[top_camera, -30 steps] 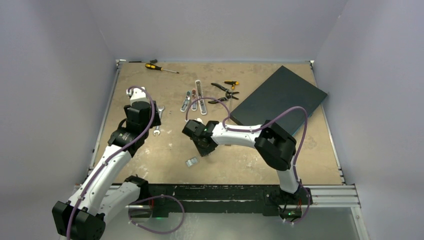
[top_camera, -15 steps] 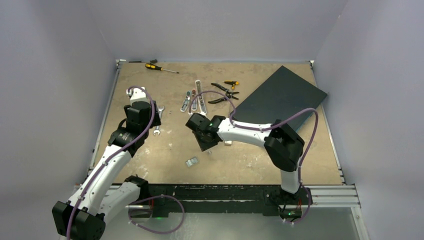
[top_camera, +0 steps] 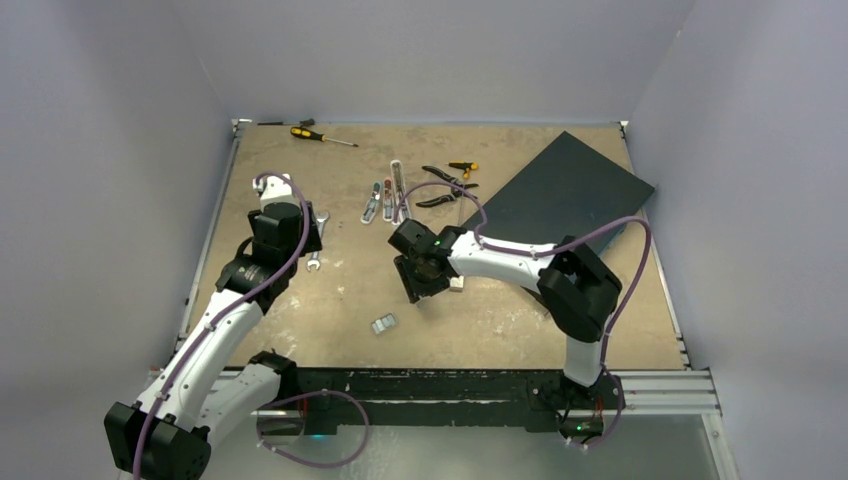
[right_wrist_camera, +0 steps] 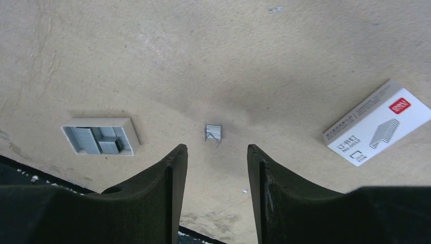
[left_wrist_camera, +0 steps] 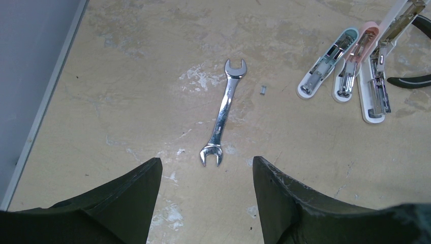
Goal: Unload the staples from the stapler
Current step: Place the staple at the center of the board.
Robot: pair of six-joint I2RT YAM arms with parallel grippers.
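The only print that can be read is on the white box (right_wrist_camera: 378,122) at the right of the right wrist view. It carries a red logo patch with letters too small to make out, a line that looks like "No.0012", and a drawing of a staple strip. The rest of its print is blurred.

The staples (right_wrist_camera: 213,132), a short grey ribbed strip, lie loose on the table (right_wrist_camera: 254,46) just beyond the tips of the right gripper (right_wrist_camera: 216,152). They are in line with the gap between its fingers and untouched by them. That gripper stands partly spread with nothing in it. Left of the strip is a small grey tray (right_wrist_camera: 100,140) packed with more strips (the box lies well off on the other side).

The left gripper (left_wrist_camera: 206,170) is spread wide and empty above a wrench (left_wrist_camera: 222,114). Another tiny staple block (left_wrist_camera: 263,90) lies just right of the wrench's upper half. Beyond it three opened staplers lie side by side: a teal stapler (left_wrist_camera: 325,66), a pink stapler (left_wrist_camera: 356,63) and a white stapler (left_wrist_camera: 376,86).

A second ago the right arm hung over the loose staples with its jaws nearly closed. It has since shifted slightly to the right and spread them, and the white box now peeks out beside its wrist in the top view. The left arm and the tray have not moved.
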